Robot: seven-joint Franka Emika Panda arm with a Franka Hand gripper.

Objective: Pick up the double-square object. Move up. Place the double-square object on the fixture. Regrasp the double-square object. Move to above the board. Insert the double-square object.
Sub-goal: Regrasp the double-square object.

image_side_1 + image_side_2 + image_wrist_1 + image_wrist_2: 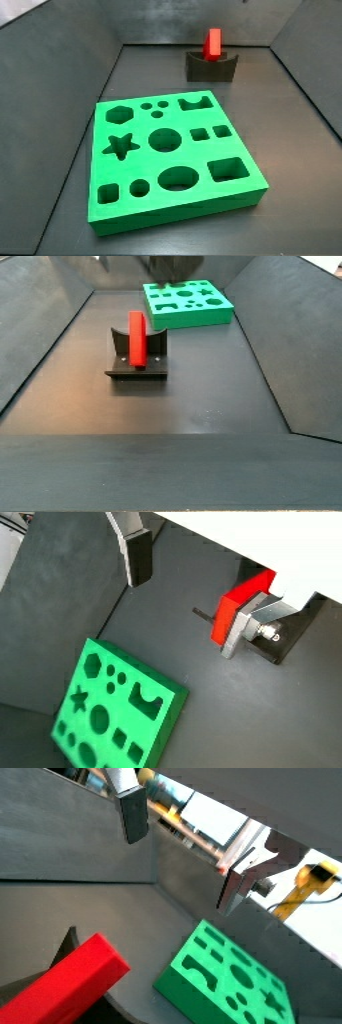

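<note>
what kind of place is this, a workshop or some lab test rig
Most likely a lab test cell for robot insertion trials: a dark walled tray holds only a green board of shaped holes, a dark fixture with the red double-square object standing in it, and the empty gripper above.

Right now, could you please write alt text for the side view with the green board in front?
A green board with shaped cut-outs lies in the foreground on a dark floor. Behind it, a red block stands upright in the dark fixture. The gripper is out of frame.

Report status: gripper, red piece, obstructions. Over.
Gripper open, empty, raised above floor. Double-square object upright on fixture. Board apart, nothing in the way.
</note>
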